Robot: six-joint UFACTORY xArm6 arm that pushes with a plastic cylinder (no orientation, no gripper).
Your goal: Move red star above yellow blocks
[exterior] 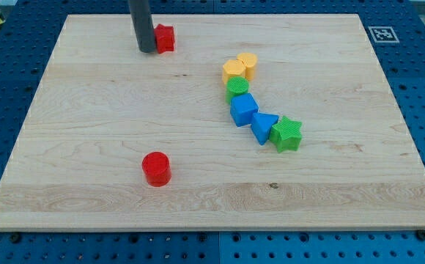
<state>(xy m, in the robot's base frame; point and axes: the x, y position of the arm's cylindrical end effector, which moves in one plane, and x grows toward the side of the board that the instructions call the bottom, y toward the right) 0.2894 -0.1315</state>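
The red star [165, 38] lies near the view's top, left of centre, partly hidden by my rod. My tip [146, 50] rests on the board, touching the star's left side. Two yellow blocks sit right of centre: a yellow pentagon-like block [233, 70] and a yellow heart [248, 64] touching it on its upper right. The star is well to the left of them and a little higher in the view.
Below the yellow blocks runs a chain: green cylinder [237, 87], blue cube [244, 108], blue triangle [263, 126], green star [286, 134]. A red cylinder [156, 168] stands alone at lower left. The wooden board [88, 110] ends close above the star.
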